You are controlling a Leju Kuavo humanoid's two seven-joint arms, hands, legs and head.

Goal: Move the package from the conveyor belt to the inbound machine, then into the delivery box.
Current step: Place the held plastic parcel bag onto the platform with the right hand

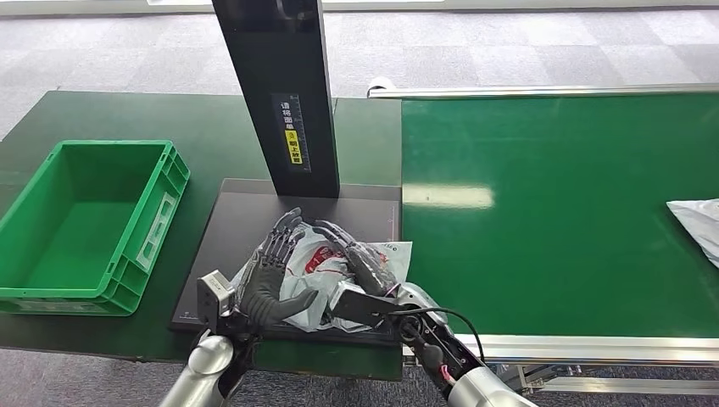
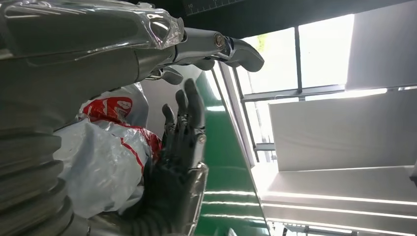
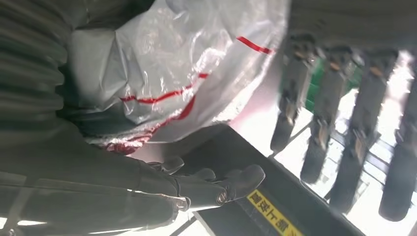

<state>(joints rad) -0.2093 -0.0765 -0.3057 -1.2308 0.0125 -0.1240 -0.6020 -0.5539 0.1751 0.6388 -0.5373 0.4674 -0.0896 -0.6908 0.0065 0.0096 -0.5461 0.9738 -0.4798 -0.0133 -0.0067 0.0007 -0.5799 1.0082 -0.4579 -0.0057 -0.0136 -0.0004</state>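
Nearest you, both hands: left robot hand (image 1: pixel 270 275) and right robot hand (image 1: pixel 363 270) press the package (image 1: pixel 318 264) between them, fingers straight.
Package: you see it on the inbound machine (image 1: pixel 246 222) plate.
Left: green delivery box (image 1: pixel 153 227).
Right: conveyor belt (image 1: pixel 551 212), with another bag (image 1: pixel 700 225) on it.

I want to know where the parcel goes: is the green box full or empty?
Empty. The green crate shows only its bare floor; the package sits on the scanner plate.

Crate (image 1: pixel 89 222) left of scanner plate (image 1: pixel 242 229); conveyor belt (image 1: pixel 543 212) to its right.
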